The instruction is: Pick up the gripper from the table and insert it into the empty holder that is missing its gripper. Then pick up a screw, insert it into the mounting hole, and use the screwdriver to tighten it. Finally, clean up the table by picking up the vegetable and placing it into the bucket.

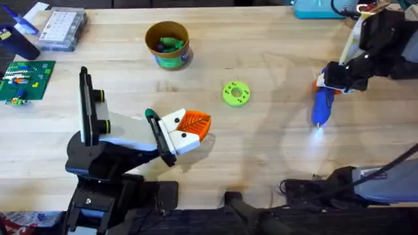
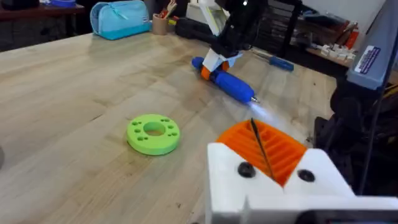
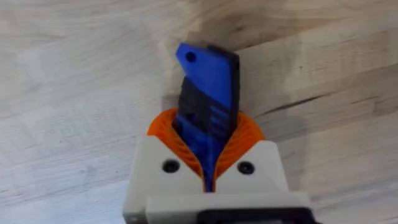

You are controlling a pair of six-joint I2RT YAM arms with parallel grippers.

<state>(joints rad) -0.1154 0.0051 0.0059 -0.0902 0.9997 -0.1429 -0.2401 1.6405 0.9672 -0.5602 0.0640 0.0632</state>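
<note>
My right gripper (image 1: 328, 83) is shut on the blue screwdriver (image 1: 320, 106) at the right side of the table. The screwdriver is held low, its lit tip casting a glow on the wood toward the front edge. In the right wrist view the orange pads (image 3: 249, 134) clamp the screwdriver (image 3: 208, 74). The left wrist view shows the same screwdriver (image 2: 230, 84) farther off. My left gripper (image 1: 206, 124) hovers mid-table, its orange pads (image 2: 283, 152) pressed together. The bucket (image 1: 157, 55) stands at the back centre with a green vegetable (image 1: 170, 44) inside. The holder and screw are out of view.
A flat green disc with holes (image 1: 236, 93) lies between the two grippers. A green circuit board (image 1: 26, 78) and a clear parts box (image 1: 62, 29) sit at the far left. A blue pouch (image 1: 320, 8) is at the back right.
</note>
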